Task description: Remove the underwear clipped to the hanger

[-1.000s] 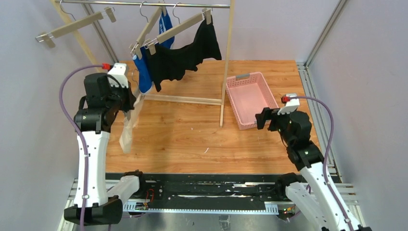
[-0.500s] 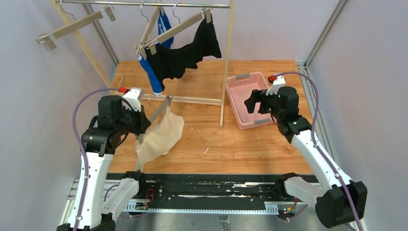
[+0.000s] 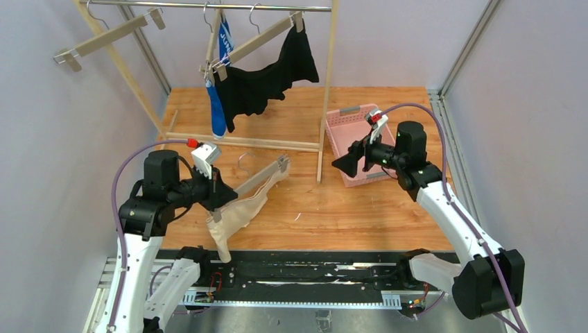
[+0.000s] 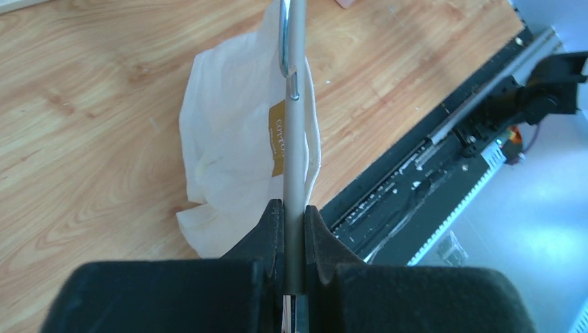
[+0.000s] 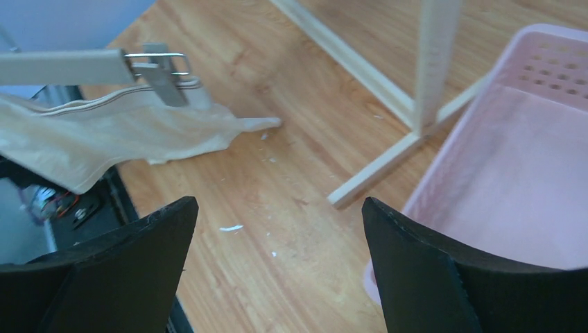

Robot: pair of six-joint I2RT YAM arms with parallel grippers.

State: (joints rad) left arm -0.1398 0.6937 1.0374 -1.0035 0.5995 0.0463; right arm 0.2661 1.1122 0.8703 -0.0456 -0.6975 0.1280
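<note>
My left gripper (image 3: 216, 191) (image 4: 294, 215) is shut on the bar of a grey hanger (image 3: 260, 176) (image 4: 296, 139), held low over the table. The cream-beige underwear (image 3: 236, 215) (image 4: 229, 146) hangs clipped from it; its clip (image 5: 163, 73) and the cloth (image 5: 104, 135) show in the right wrist view. My right gripper (image 3: 344, 165) (image 5: 277, 208) is open and empty, to the right of the hanger's far end. The blue underwear (image 3: 216, 104) and the black underwear (image 3: 267, 80) hang clipped on hangers on the rack rail (image 3: 208, 6).
A pink basket (image 3: 380, 125) (image 5: 527, 166) sits at the right, under my right arm. The wooden rack's upright (image 3: 326, 90) (image 5: 433, 55) and base bar (image 3: 243, 142) stand between the arms. An empty hanger (image 3: 104, 38) hangs at the rail's left end.
My left gripper has swung the hanger with the cream underwear down and to the right, towards the table's middle. My right gripper has turned left towards it. The blue underwear has swung edge-on.
</note>
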